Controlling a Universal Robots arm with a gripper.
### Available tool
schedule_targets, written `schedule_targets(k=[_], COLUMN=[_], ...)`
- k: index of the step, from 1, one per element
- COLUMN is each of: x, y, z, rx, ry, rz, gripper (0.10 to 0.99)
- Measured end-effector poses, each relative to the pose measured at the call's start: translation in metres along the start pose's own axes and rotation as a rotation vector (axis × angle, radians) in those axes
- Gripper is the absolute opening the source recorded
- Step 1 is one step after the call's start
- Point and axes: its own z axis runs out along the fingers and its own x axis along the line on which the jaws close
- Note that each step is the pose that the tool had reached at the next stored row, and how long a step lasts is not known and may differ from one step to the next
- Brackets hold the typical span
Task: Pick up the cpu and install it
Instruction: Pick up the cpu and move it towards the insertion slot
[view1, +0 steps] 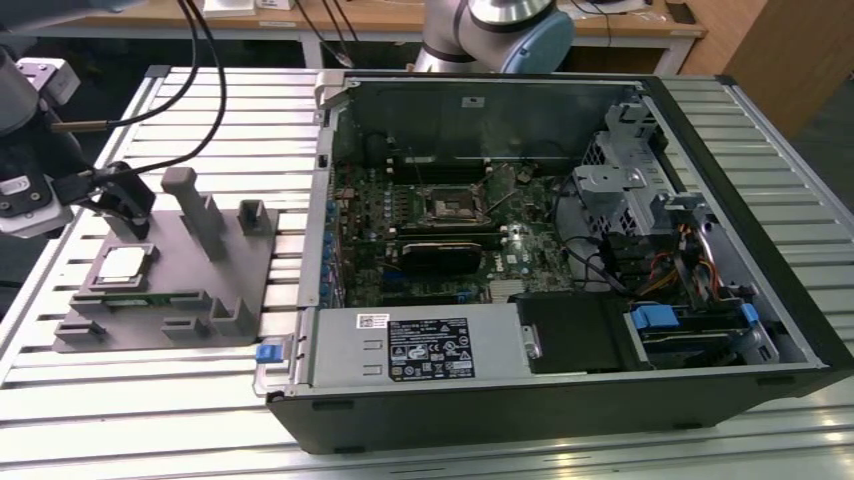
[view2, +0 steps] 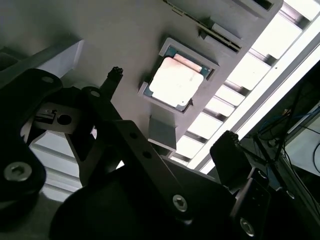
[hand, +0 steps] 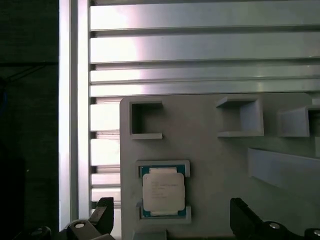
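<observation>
The cpu (view1: 123, 265) is a small square chip with a pale metal top. It lies flat in its recess on the grey holder plate (view1: 200, 280), at the exterior view's left. My gripper (view1: 118, 205) hovers just behind and above it, open, with nothing between the fingers. In both wrist views the cpu (view2: 175, 82) (hand: 162, 190) sits framed by the recess, apart from the two black fingertips (view2: 114, 75) (hand: 102, 210) that stand on either side of it. The black square socket (view1: 454, 205) lies on the motherboard inside the open computer case (view1: 747, 300).
Upright grey posts (view1: 200, 215) rise from the holder plate close to the gripper. A green memory stick (view1: 134, 297) lies in a slot near the plate's front edge. The slatted aluminium table (view1: 240, 110) carries both plate and case. Drive cages and cables crowd the case's right side.
</observation>
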Motion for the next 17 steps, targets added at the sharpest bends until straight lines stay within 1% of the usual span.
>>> schedule_targets(k=[4, 5, 11, 13, 14, 17], x=[0.0001, 0.0002, 0.0005, 0.0006, 0.0007, 0.0008], y=[-0.0012, -0.0016, -0.0047, -0.0054, -0.0057, -0.0063], z=[0.0035, 0.0044, 0.0104, 0.0126, 0.0138, 0.0168], rx=[0.000, 0.000, 0.000, 0.000, 0.000, 0.000], ry=[0.0002, 0.0001, 0.0013, 0.0015, 0.0016, 0.0018], rz=[0.000, -0.001, -0.020, -0.022, -0.023, -0.027], gripper=[0.976, 0.906, 0.906, 0.890, 0.824, 0.824])
